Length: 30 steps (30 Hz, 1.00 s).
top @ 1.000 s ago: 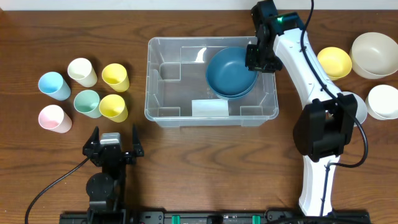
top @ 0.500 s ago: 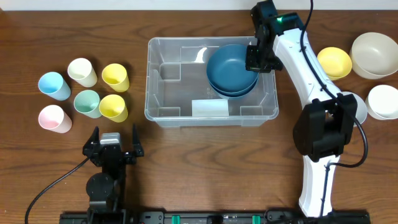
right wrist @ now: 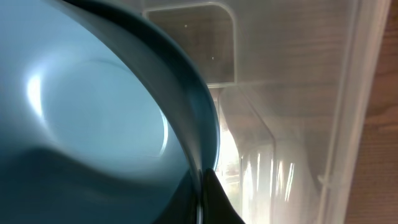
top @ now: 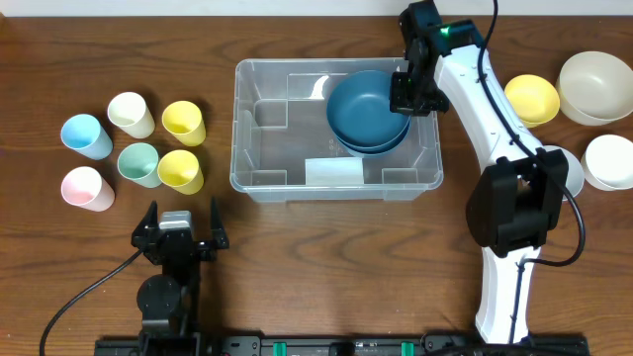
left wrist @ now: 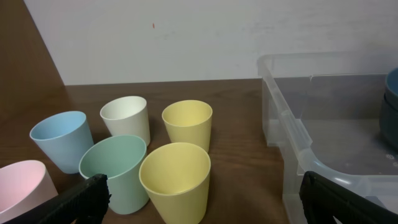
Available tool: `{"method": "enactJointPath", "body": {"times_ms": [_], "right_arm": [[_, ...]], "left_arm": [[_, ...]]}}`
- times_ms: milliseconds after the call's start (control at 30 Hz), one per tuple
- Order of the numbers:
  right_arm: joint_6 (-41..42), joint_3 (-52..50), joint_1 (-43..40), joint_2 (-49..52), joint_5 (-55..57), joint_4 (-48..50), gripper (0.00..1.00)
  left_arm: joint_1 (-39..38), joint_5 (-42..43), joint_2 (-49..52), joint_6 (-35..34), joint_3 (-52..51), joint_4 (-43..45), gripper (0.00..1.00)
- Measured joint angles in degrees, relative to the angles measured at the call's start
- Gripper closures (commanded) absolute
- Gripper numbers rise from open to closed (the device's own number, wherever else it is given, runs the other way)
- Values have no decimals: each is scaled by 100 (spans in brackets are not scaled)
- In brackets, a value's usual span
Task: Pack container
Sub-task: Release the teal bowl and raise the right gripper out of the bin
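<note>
2 grippers: the left gripper (top: 183, 212) is nearest, at the near edge of the table (top: 326, 257); the right gripper (top: 404, 91) is far off, at the container's far right corner.
Left fingers: spread wide apart, holding nothing, pointing toward the cups.
6 cups: in a loose cluster left of the container, all upright and open end up: pink cup (top: 82, 188), near yellow cup (top: 180, 170), green cup (top: 138, 163), blue cup (top: 81, 135), far yellow cup (top: 183, 122), cream cup (top: 131, 114).
Container: the container (top: 241, 129) sits mid-table, open-topped, between the cups and the loose bowls.
Label: a pale rectangular patch (top: 333, 171) on the container's near wall; any writing is too small to read.
Inside: 2 bowls in the far right part, the upper blue bowl (top: 366, 107) over the lower blue bowl (top: 374, 148).
Right fingers: pinched together on the upper blue bowl's far right rim.
Loose bowls: right of the container, white bowl (top: 608, 161), yellow bowl (top: 531, 99), cream bowl (top: 596, 87).
</note>
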Motion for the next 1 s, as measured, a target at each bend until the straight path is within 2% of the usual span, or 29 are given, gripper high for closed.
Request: {"method": "enactJointPath", "body": {"times_ms": [33,67,133,267,367,500,633,867,1000], "right_arm": [[2,0,0,0,-15,0,55],[-20,0,0,0,-35,-2,46],[-46,0,2,0,-52,-9,40],[-87,0,2,0,-83,-24,41],[-125,0,2,0,-103,-26,58],[-149,9,2,0,-122,-33,61],[-162,260,2,11,-138,-378,60],[-236,2216,-37,37,-149,-1405,55],[-195,2798,-269,17,-120,-1613,55]], "left_arm": [[0,0,0,0,0,0,2],[0,0,0,0,0,0,2],[0,0,0,0,0,0,2],[0,0,0,0,0,0,2],[0,0,0,-2,0,0,2],[0,0,0,0,0,0,2],[0,-2,0,0,0,2,2],[0,0,0,0,0,0,2],[0,0,0,0,0,0,2]]}}
